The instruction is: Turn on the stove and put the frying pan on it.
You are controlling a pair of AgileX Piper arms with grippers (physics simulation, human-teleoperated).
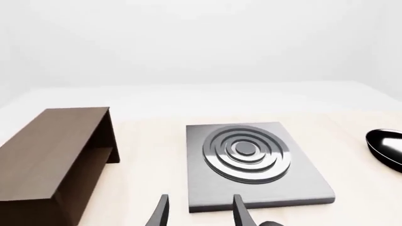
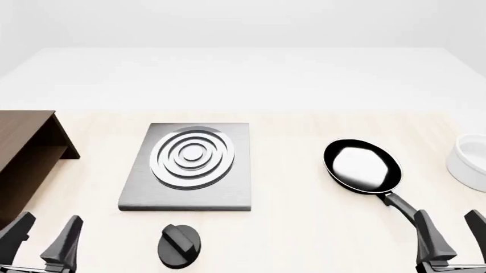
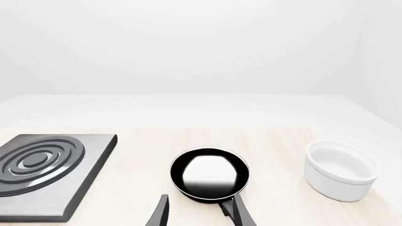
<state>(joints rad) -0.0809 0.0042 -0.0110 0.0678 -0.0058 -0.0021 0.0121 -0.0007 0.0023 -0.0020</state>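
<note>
Nearest us, our left gripper (image 2: 42, 239) and right gripper (image 2: 452, 233) hang low with fingers spread, holding nothing. The black knob (image 2: 180, 245) sits between them, just in front of the stove (image 2: 190, 166). The frying pan (image 2: 363, 166) rests on the table right of the stove, apart from it, its handle pointing toward our right gripper. A white bowl (image 2: 469, 158) stands farther right, a brown cabinet (image 2: 23, 153) at left.

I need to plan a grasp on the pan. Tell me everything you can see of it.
The pan is small, round and black, with a glossy inside that reflects pale light and looks empty. One long thin black handle runs from it toward the right gripper, whose open fingers are near its end, without a clear grip. It sits upright on the table, apart from the stove on its left and the white bowl on its right.
</note>
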